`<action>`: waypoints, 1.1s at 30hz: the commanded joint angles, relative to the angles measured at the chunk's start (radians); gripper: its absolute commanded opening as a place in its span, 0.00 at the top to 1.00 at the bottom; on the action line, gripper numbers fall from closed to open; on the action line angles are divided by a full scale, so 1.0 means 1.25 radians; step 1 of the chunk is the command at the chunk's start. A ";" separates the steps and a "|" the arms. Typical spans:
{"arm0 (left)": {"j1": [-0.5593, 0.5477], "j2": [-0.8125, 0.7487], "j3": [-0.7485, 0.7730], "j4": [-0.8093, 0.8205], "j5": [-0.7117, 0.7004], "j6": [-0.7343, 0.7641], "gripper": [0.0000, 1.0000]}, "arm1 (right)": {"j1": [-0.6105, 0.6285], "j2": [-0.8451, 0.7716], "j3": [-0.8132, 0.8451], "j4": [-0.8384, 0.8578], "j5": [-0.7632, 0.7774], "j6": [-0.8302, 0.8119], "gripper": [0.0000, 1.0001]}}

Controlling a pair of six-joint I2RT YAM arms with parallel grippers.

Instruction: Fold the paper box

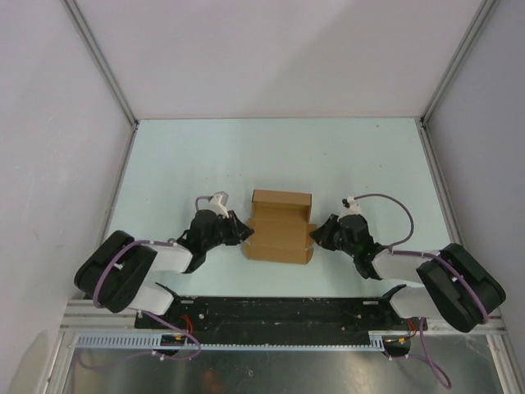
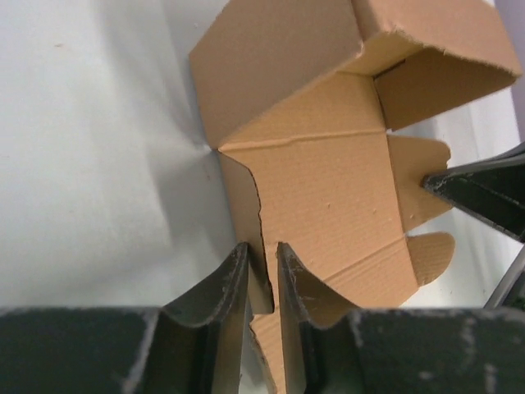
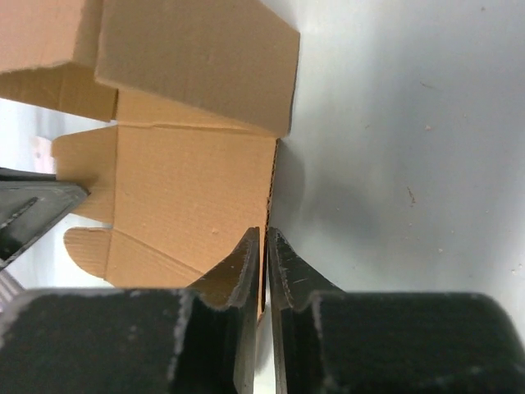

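The box (image 1: 280, 234) is sitting half-folded in the middle of the desk (image 1: 205, 156), between both arms. The left tool (image 2: 262, 275) is part open around its left wall's thin edge. The right tool (image 3: 264, 263) is nipping the right wall, jaws nearly together. The cardboard is looking light and thin, probably buckling if squeezed mid-panel, so gripping wall edges near creases seems safest.

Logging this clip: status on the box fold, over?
Left gripper jaws part open around paper box, left edge. Right gripper jaws pinching its right edge. Box part-folded, side flaps loose. Nothing in the way.
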 commanded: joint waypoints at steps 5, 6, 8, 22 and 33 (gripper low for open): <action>-0.073 -0.053 0.093 -0.169 -0.097 0.115 0.73 | 0.048 -0.061 0.050 -0.141 0.100 -0.089 0.80; -0.077 -0.054 0.098 -0.178 -0.108 0.118 0.73 | 0.058 -0.061 0.058 -0.144 0.103 -0.094 0.79; -0.092 -0.051 0.113 -0.196 -0.117 0.129 0.73 | 0.068 -0.057 0.067 -0.155 0.114 -0.101 0.79; -0.130 -0.055 0.140 -0.281 -0.182 0.165 0.75 | 0.157 -0.029 0.155 -0.268 0.276 -0.195 0.89; -0.136 -0.063 0.136 -0.286 -0.182 0.163 0.75 | 0.254 0.061 0.262 -0.392 0.455 -0.294 0.90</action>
